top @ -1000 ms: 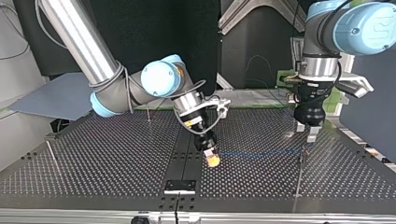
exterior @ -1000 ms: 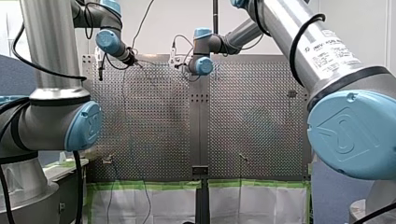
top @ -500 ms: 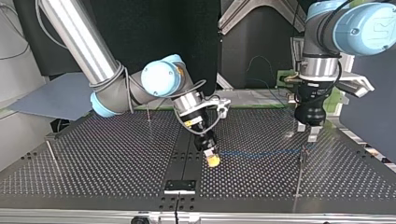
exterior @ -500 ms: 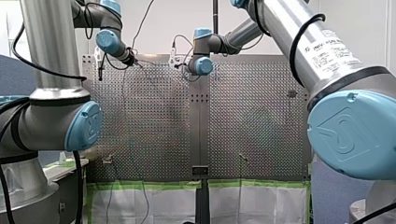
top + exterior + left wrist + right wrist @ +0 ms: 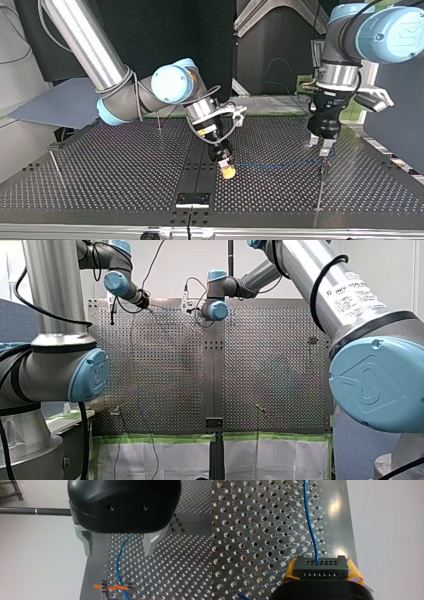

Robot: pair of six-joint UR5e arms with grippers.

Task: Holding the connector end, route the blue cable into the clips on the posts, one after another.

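**Q:** Where does the thin blue cable (image 5: 310,522) lie?

**A:** It leaves the black rectangular connector block with rows of small holes (image 5: 320,567). From there it runs low over the perforated metal table (image 5: 125,165), from the middle of the top view towards its right, as far as a slim upright post (image 5: 322,175). In the left wrist view it crosses the orange clip (image 5: 115,587) at that post's head. Whether it is seated there cannot be told.

**Q:** What holds the connector?

**A:** The block sits in my right gripper (image 5: 320,570), whose yellow pads (image 5: 289,571) press on its two short ends. The cable exits from the face turned away from the gripper.

**Q:** And the other pincer?

**A:** That is my left gripper (image 5: 118,551), black with metal fingers (image 5: 87,543), spread wide and holding nothing. It hangs just above the post. The cable passes below, between the fingers, touching neither.

**Q:** What else stands on the table?

**A:** One thin post (image 5: 159,121) stands beyond my right arm's wrist. A second thin post (image 5: 54,161) stands near the top view's left edge. Both are well apart from the cable.
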